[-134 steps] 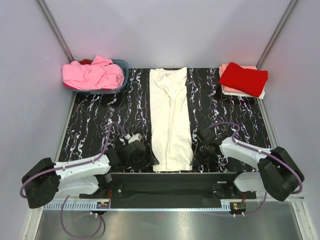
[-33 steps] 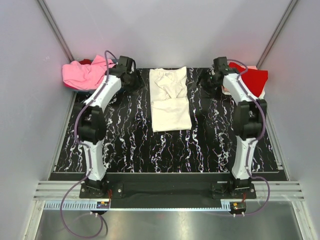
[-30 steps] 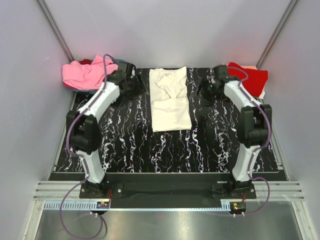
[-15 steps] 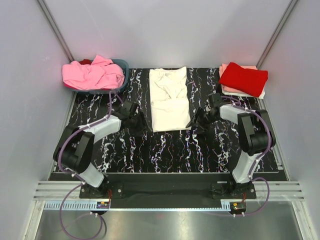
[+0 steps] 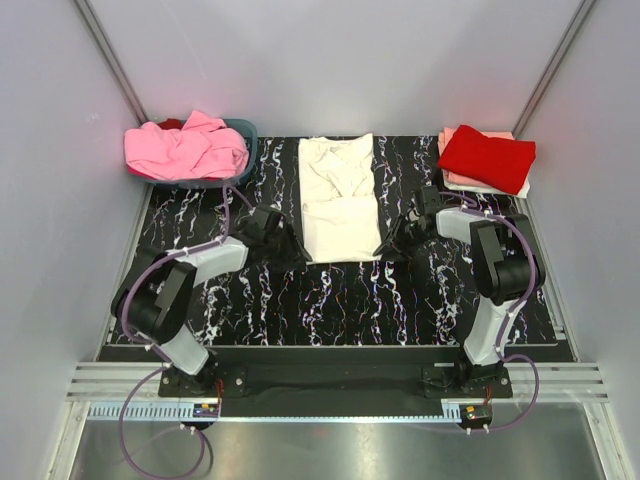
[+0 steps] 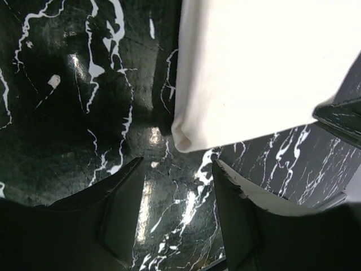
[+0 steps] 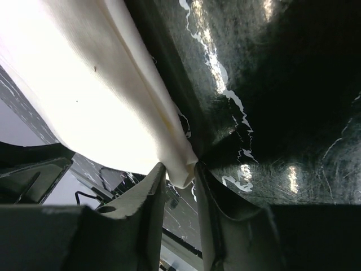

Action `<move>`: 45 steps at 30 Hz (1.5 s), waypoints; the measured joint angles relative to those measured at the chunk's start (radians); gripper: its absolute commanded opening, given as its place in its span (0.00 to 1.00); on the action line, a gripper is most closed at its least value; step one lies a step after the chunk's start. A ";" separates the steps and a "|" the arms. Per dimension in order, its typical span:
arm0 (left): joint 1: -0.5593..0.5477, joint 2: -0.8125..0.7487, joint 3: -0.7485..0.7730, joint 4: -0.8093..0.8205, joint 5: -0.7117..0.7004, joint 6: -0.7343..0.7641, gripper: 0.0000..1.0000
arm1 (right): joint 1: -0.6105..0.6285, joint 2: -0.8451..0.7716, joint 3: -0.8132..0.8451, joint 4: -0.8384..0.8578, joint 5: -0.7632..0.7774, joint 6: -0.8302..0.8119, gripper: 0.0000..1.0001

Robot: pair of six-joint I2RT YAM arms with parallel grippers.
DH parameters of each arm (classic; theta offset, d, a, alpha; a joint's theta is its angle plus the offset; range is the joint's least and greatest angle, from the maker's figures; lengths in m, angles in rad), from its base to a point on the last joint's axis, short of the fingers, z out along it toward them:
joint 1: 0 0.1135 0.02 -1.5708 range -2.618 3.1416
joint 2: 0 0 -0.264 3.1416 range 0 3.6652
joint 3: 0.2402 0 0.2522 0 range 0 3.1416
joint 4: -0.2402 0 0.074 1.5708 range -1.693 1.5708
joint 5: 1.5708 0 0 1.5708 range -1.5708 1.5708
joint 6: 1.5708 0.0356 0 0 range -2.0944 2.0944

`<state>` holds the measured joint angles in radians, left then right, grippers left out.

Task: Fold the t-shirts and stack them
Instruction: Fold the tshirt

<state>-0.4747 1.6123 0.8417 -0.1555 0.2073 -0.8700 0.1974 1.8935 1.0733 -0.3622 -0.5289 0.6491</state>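
A cream t-shirt, folded in half lengthwise and end to end, lies at the middle back of the black marbled table. My left gripper is open at the shirt's near left corner. In the left wrist view the corner lies just ahead of the gripper, not between the fingers. My right gripper is at the near right corner. In the right wrist view the gripper is closing on the corner of the cream shirt.
A blue basket with crumpled pink shirts stands at the back left. A stack of folded shirts, a red one on top, lies at the back right. Grey walls close in the table on three sides.
Both arms have drawn back from the far end of the table to the shirt's near folded edge. In the last half second both grippers edged closer to its corners.
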 measured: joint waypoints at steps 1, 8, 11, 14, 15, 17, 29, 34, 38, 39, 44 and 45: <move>-0.001 0.012 0.000 0.006 0.000 -0.003 0.55 | 0.000 0.001 0.000 0.000 0.000 0.002 0.33; -0.010 0.056 0.000 0.048 0.003 -0.018 0.53 | 0.001 0.011 0.014 0.001 0.011 0.002 0.28; -0.011 0.066 0.000 0.068 0.005 -0.023 0.51 | 0.001 0.017 0.019 0.002 0.011 0.002 0.27; -0.012 0.079 0.000 0.098 0.007 -0.029 0.48 | 0.002 0.018 0.019 0.003 0.011 0.001 0.27; -0.012 0.083 0.000 0.107 0.008 -0.030 0.47 | 0.002 0.018 0.020 0.002 0.011 0.000 0.27; -0.012 0.092 0.000 0.124 0.010 -0.036 0.43 | 0.002 0.019 0.021 0.002 0.010 -0.001 0.26; -0.024 0.140 0.014 0.179 0.017 -0.040 0.00 | 0.002 0.036 0.035 0.006 -0.003 -0.012 0.00; -0.080 0.089 0.015 0.115 -0.053 -0.017 0.00 | 0.002 0.011 0.008 0.006 -0.002 -0.016 0.00; -0.180 -0.013 0.014 0.032 -0.105 -0.018 0.00 | 0.003 -0.113 -0.098 -0.018 0.021 -0.020 0.00; -0.212 -0.046 0.009 0.020 -0.119 -0.022 0.00 | 0.004 -0.165 -0.135 -0.025 0.024 -0.021 0.00; -0.374 -0.248 -0.076 -0.048 -0.182 -0.069 0.00 | 0.039 -0.467 -0.311 -0.105 0.048 -0.009 0.00; -0.401 -0.287 -0.096 -0.070 -0.192 -0.084 0.00 | 0.053 -0.536 -0.343 -0.127 0.051 0.003 0.00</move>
<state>-0.8757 1.3251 0.7456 -0.2253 0.0151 -0.9539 0.2508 1.3571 0.7303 -0.4896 -0.4782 0.6521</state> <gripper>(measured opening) 0.024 0.018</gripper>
